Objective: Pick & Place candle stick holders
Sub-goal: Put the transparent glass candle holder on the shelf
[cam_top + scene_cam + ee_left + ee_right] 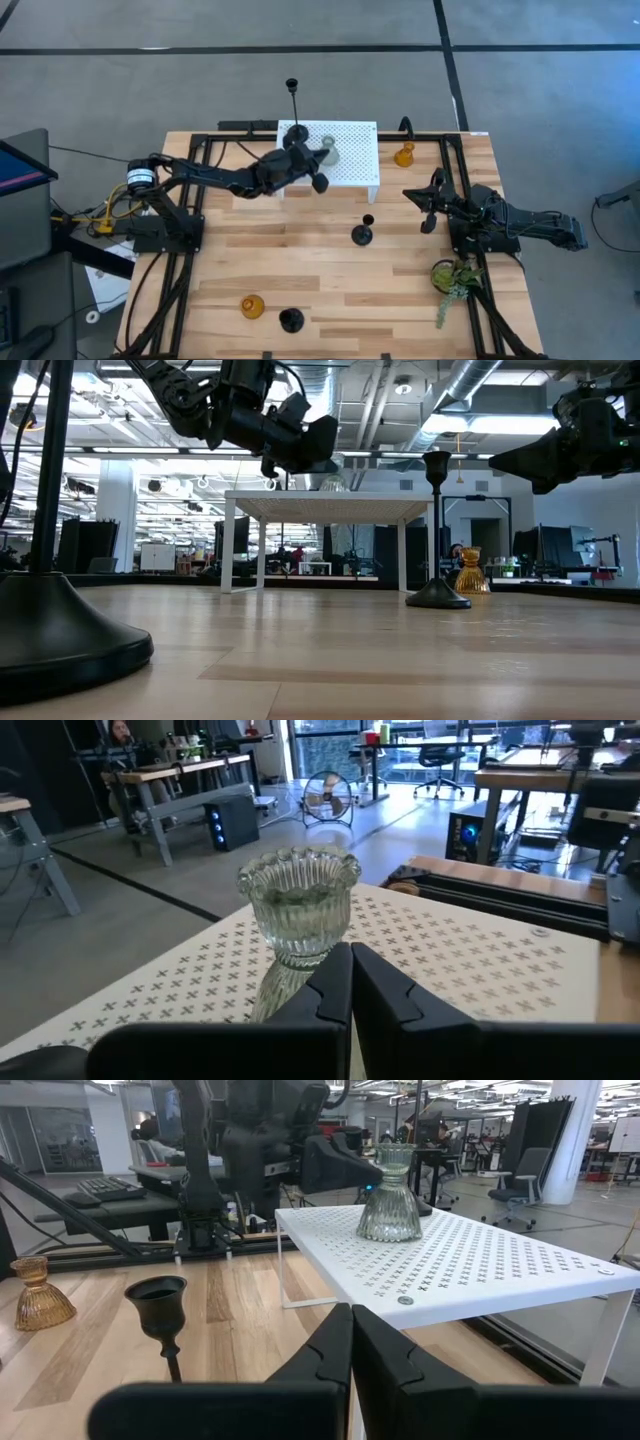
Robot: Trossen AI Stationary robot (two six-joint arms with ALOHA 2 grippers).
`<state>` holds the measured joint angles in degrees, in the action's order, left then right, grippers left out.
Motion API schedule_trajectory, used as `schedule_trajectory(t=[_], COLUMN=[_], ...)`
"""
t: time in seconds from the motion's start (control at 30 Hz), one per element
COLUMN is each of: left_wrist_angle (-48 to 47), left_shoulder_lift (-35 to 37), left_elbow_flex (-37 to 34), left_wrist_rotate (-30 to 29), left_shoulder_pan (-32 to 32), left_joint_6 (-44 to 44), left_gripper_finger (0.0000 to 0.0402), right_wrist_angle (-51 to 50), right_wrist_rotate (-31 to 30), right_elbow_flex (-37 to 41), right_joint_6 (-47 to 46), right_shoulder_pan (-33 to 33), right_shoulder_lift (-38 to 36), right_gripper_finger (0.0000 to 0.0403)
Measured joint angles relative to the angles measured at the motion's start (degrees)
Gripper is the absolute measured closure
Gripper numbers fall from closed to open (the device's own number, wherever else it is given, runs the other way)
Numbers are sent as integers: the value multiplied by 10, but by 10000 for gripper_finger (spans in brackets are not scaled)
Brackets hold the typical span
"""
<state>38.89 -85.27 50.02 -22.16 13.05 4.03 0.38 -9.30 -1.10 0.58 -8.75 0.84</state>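
A clear glass holder [300, 905] stands on its foot on the white perforated shelf [350, 170]. The taller black thin-stemmed holder [293, 105] stands on the shelf's far left corner. My left gripper [350, 960] is shut and empty, hovering above the shelf just short of the clear holder; it also shows in the high view [318, 168]. My right gripper [430, 205] is shut and empty, above the table right of the shelf. A shorter black stemmed holder [363, 232] stands mid-table. Amber holders stand at the far right [404, 155] and near left [252, 307], the latter beside a black holder [291, 320].
A green plant sprig [452, 280] lies at the right, near my right arm's base. Black frame rails [190, 220] run along both table sides. Bare wood lies between the shelf and the near edge. A black holder's base [60, 635] stands close to the low camera.
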Motion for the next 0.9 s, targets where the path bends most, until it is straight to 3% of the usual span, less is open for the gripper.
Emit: schedule_trajectory(t=[0.73, 0.9], left_wrist_angle=[20, 18], left_shoulder_lift=[0, 0], left_elbow_flex=[0, 0], left_wrist_rotate=[80, 133], left_shoulder_pan=[54, 43], left_joint_6=[-9, -32], left_gripper_finger=[399, 399], right_wrist_angle=[0, 0], right_wrist_rotate=[0, 0], right_elbow_flex=[0, 0], right_joint_6=[0, 0], right_shoulder_pan=[0, 0], right_shoulder_lift=[0, 0], right_gripper_finger=[403, 403])
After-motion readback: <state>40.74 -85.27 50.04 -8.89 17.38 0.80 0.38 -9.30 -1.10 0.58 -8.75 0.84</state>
